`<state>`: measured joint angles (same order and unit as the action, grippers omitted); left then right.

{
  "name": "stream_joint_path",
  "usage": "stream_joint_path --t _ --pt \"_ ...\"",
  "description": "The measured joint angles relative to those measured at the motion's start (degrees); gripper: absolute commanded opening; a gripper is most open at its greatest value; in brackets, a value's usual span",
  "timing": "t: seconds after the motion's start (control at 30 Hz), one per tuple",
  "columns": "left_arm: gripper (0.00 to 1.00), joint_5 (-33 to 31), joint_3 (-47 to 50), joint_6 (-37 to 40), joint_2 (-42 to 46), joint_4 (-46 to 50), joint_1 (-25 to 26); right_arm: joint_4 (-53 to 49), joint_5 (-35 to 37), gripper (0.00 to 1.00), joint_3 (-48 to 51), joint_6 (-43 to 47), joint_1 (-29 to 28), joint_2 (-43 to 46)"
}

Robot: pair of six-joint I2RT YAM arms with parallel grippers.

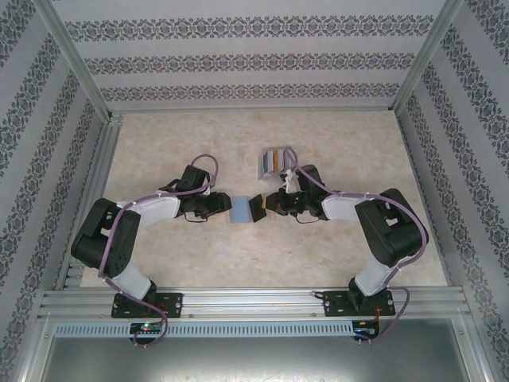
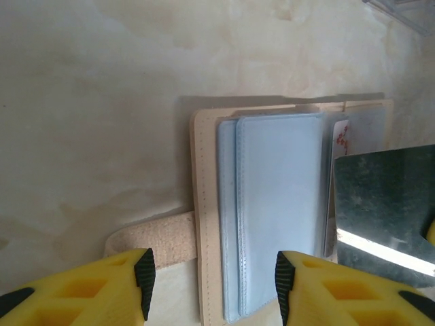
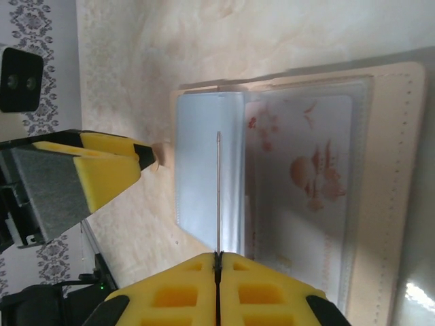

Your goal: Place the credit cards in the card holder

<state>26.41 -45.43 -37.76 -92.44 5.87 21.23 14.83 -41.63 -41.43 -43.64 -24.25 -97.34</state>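
Observation:
The tan card holder [image 1: 239, 208] lies open on the table between the two arms, its light-blue pockets [image 2: 279, 204] facing up and its snap tab [image 2: 153, 239] sticking out to one side. My left gripper [image 2: 214, 285] is open, its jaws standing apart low over the holder's tab-side edge. My right gripper [image 3: 217, 257] is shut on a dark grey credit card [image 2: 384, 204], seen edge-on [image 3: 218, 190] just above the blue pocket. A pale card with red print [image 3: 306, 176] sits in the holder's clear window.
A clear tray [image 1: 272, 161] with several more cards, orange, grey and blue, stands just behind the right gripper [image 1: 269, 204]. The left gripper's yellow finger [image 3: 102, 170] is close to the held card. Patterned walls enclose the table.

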Motion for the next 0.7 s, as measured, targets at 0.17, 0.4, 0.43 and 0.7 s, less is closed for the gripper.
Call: stream_joint_path --t 0.17,0.4,0.43,0.7 --pt "0.52 0.2 0.2 0.0 -0.2 -0.4 0.0 1.7 0.2 0.10 0.0 -0.4 0.0 -1.9" --pt "0.52 0.7 0.2 -0.1 -1.0 -1.2 0.0 4.3 0.2 0.10 0.0 -1.8 0.0 -3.7" --pt "0.52 0.8 0.2 -0.1 -1.1 -1.3 0.0 4.5 0.2 0.10 0.0 -1.9 0.0 -3.9" --pt "0.52 1.9 0.2 -0.2 -1.9 -2.3 0.0 6.6 -0.1 0.10 -0.1 -3.1 0.0 -6.1"
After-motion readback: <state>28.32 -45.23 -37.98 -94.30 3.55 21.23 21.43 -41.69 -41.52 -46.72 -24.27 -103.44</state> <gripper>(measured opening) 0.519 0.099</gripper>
